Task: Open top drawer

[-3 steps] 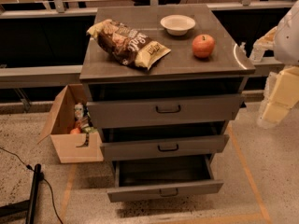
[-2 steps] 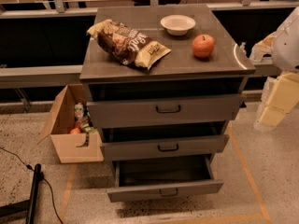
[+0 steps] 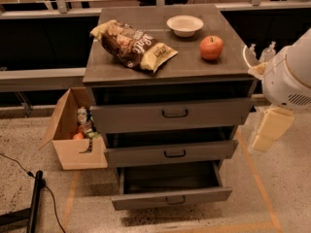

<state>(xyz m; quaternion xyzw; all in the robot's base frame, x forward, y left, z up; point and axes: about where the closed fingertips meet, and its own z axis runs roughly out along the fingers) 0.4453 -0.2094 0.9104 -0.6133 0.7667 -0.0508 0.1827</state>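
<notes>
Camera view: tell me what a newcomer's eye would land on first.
The grey cabinet stands out, with its bottom drawer pulled furthest out and the top drawer only partly out. On the cabinet lie a brown chip bag at left, a white bowl at the back and a red apple at right. The gripper hangs beside the cabinet's top right corner.

The white rounded robot arm (image 3: 291,76) got chopped off by the right edge. We could only make out the pale yellow gripper (image 3: 268,130) as a blurry block hanging under it, right of the grey metal cabinet (image 3: 165,67) and not touching it. The inside of the big grey metal top drawer (image 3: 170,114) was just dark shadow. The stuff in the open brown cardboard box (image 3: 73,152) was too small for us to name, and the print on the brown and yellow snack bag (image 3: 131,45) was unreadable.
</notes>
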